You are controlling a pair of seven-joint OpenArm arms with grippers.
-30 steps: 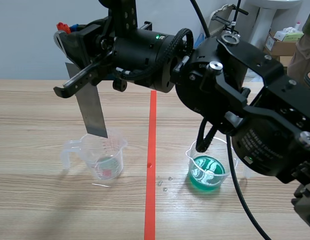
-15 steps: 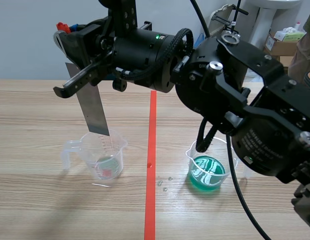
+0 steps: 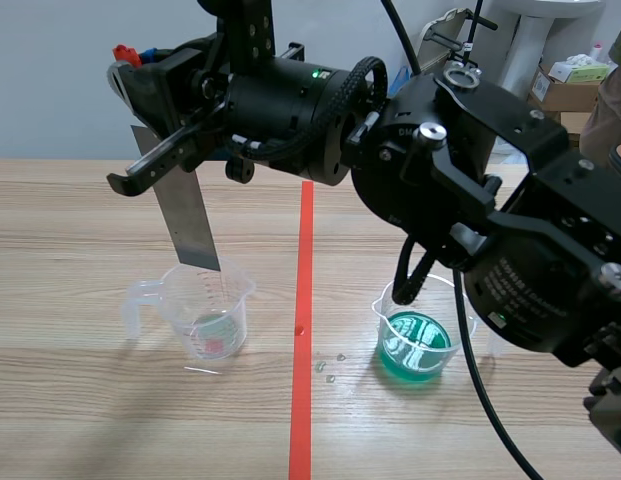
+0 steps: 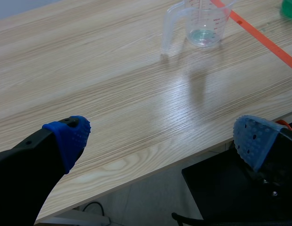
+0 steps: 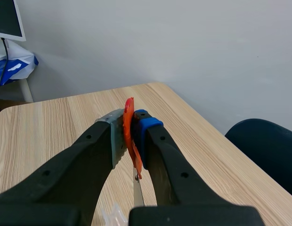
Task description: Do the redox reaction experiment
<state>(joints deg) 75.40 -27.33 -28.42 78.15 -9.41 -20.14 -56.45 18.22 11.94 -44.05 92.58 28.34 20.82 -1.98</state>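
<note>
right tool (image 3: 155, 160) clamps metal strip (image 3: 190, 225), over beaker (image 3: 205, 320)

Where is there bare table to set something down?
Bare wood: the near band in front of the clear measuring cup, and the far band behind both cups. Crowded: the metal strip hangs over that cup, and droplets lie between the tape line and the green-liquid cup.

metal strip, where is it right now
Scene view: the metal strip hangs from the right gripper, left of the orange-red tape line, its lower end at the mouth of the clear measuring cup.
</note>
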